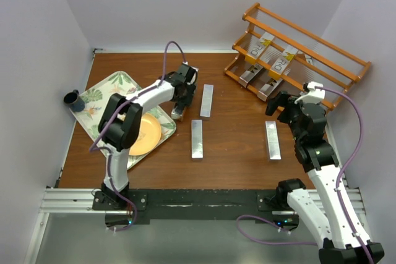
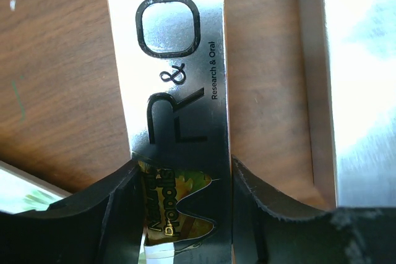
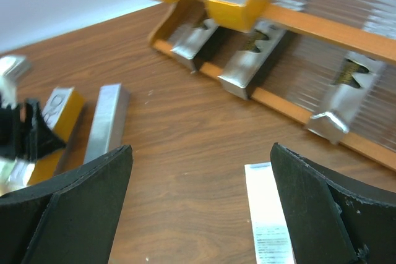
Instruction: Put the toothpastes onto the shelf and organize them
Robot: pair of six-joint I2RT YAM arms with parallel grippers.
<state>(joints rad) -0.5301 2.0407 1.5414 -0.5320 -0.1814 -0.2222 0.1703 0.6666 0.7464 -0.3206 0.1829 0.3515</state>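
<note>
My left gripper (image 1: pixel 180 104) is down at the table beside the tray, its fingers (image 2: pixel 117 202) pressed on both long sides of a silver toothpaste carton (image 2: pixel 176 72) with dark lettering and a gold end. Three more silver cartons lie flat on the table: one just right of it (image 1: pixel 206 101), one at the middle (image 1: pixel 197 138) and one at the right (image 1: pixel 272 140). The orange-brown shelf (image 1: pixel 337 60) at the far right holds several cartons on its tiers. My right gripper (image 1: pixel 277 104) is open and empty, well above the right carton (image 3: pixel 267 214) and facing the shelf (image 3: pixel 322 29).
A leaf-patterned tray (image 1: pixel 102 88) lies at the left with an orange plate (image 1: pixel 147 134) on it. A dark blue cup (image 1: pixel 73 100) stands by the left wall. Walls close in the table on the left, back and right.
</note>
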